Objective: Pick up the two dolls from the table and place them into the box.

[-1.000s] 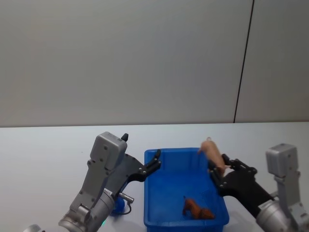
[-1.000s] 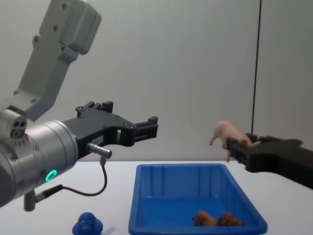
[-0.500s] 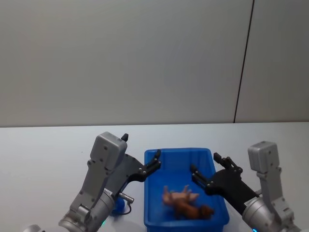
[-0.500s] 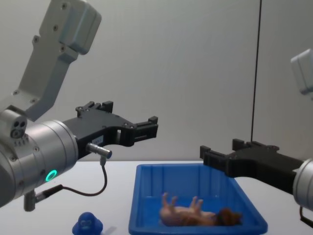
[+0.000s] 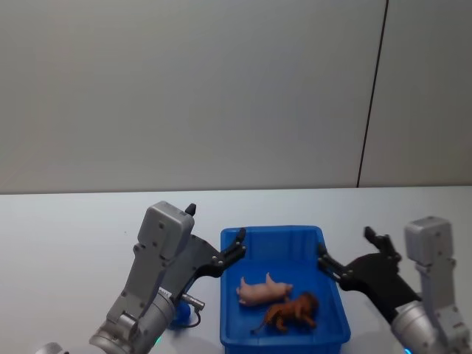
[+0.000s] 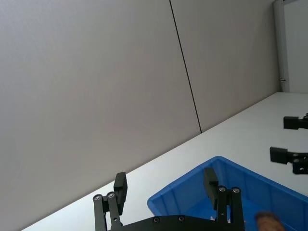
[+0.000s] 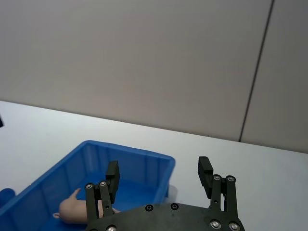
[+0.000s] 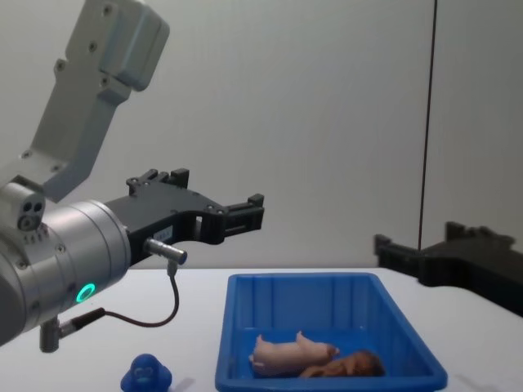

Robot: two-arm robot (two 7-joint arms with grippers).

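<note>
The blue box [image 5: 270, 230] stands on the white table between my arms. Inside it, a pale pink pig doll [image 5: 262, 289] lies on its side against a brown animal doll [image 5: 291, 312]; both also appear low in the box [image 8: 304, 282] in the chest view, pig [image 8: 286, 354] left of the brown animal [image 8: 347, 365]. My right gripper [image 5: 345, 245] hovers open and empty just right of the box's rim. Above the box's left rim, my left gripper [image 5: 216, 221] is open and empty. A small rounded blue figure [image 8: 145, 374] sits on the table left of the box, under my left arm.
The white table [image 5: 66, 228] stretches wide to the left and behind the box, up to a plain grey wall. A black cable [image 8: 167, 306] loops down from my left wrist above the blue figure.
My right gripper opened over the box and let go of the pig, which fell in beside the brown animal. It then drew back to the right. The left arm has not moved.
</note>
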